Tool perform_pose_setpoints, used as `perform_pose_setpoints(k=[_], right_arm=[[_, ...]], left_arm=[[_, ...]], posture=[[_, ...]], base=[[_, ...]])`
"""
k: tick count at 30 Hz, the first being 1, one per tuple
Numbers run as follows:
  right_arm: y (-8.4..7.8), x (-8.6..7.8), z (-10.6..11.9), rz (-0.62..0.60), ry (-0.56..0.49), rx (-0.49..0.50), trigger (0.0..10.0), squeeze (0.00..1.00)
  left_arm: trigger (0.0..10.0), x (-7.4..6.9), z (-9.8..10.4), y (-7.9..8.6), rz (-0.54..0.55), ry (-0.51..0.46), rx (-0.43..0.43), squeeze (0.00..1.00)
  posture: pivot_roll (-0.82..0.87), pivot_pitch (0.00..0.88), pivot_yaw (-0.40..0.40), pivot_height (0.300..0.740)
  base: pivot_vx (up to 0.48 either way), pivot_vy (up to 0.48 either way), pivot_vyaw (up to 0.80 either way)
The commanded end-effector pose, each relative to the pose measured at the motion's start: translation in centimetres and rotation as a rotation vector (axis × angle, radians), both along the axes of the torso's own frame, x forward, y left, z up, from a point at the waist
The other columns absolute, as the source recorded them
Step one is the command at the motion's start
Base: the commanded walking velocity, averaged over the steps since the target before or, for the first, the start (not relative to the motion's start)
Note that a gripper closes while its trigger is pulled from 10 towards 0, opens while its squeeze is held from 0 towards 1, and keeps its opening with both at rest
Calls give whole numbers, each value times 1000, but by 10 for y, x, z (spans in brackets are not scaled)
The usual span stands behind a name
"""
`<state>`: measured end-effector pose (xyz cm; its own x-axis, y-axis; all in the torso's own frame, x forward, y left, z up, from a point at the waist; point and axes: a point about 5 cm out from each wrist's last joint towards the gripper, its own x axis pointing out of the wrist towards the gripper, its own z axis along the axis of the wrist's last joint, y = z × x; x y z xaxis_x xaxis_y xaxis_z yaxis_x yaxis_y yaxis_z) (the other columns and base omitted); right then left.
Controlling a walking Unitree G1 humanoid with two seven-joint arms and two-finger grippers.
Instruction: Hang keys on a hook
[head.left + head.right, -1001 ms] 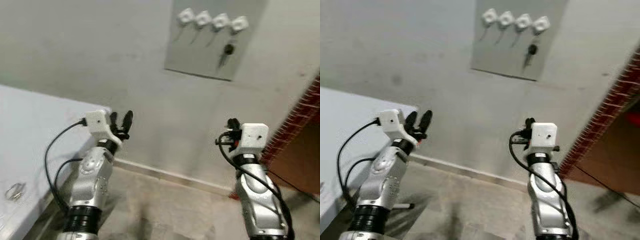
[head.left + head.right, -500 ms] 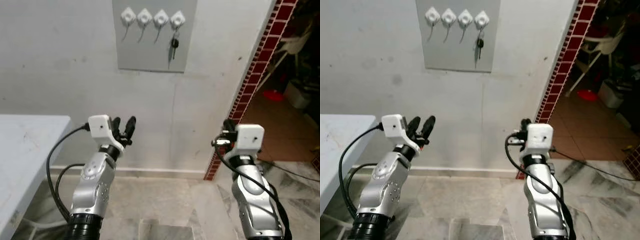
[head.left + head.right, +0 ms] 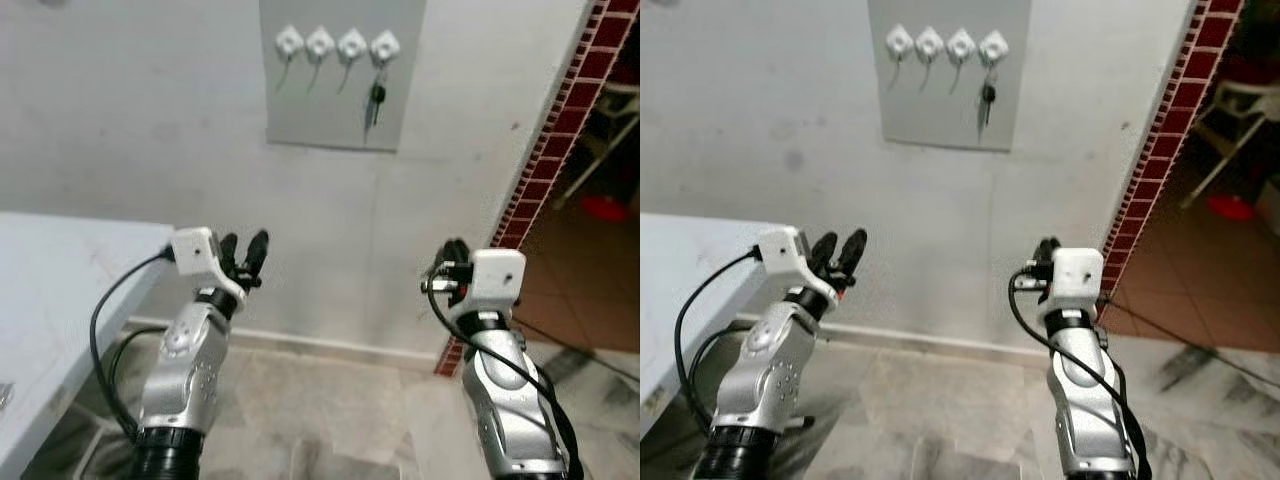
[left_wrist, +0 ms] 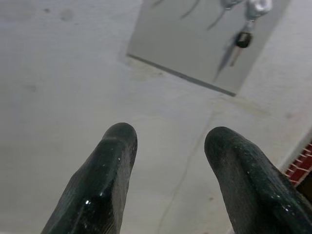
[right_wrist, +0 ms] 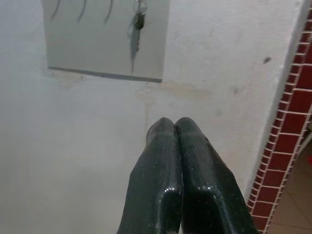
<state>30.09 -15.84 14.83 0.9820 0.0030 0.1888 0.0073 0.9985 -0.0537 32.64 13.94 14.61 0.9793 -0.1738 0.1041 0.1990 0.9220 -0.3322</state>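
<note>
Wall (image 3: 150, 120) bare below keys (image 3: 375, 97), hook (image 3: 385, 45)

wall (image 3: 150, 110): pale plaster | floor (image 3: 330, 400): marble tiles | red-brick edge (image 3: 560, 130) right

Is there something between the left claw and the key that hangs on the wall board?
Nothing visible stands in the way. The key already hangs from the rightmost hook on the grey board. The left claw is open, held well below it, with only bare wall between them.
</note>
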Motion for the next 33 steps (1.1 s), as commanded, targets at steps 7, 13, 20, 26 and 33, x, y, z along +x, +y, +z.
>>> perform_pose_setpoints(k=[7, 13, 20, 26, 33], right_arm=[[2, 1, 5, 18, -23, -2, 10000, 0], [1, 0, 5, 21, -22, -6, 10000, 0], [1, 0, 5, 23, -22, -8, 10000, 0], [2, 0, 5, 26, -21, -8, 10000, 0], [2, 0, 5, 29, -19, -9, 10000, 0]], left_arm=[[10000, 0, 3, 2, 11, -1, -1, 0], [10000, 0, 3, 2, 13, -2, -6, 0], [10000, 1, 4, 4, 21, -4, -11, 0], [10000, 1, 4, 6, 30, -5, -12, 0], [10000, 1, 4, 7, 34, -3, -13, 0]], posture=[[78, 41, -5, 740], [76, 37, -8, 740], [77, 36, -10, 740], [76, 37, -12, 740], [78, 40, -14, 740]], base=[[0, 0, 0], [0, 0, 0], [0, 0, 0], [0, 0, 0], [0, 201, 0]])
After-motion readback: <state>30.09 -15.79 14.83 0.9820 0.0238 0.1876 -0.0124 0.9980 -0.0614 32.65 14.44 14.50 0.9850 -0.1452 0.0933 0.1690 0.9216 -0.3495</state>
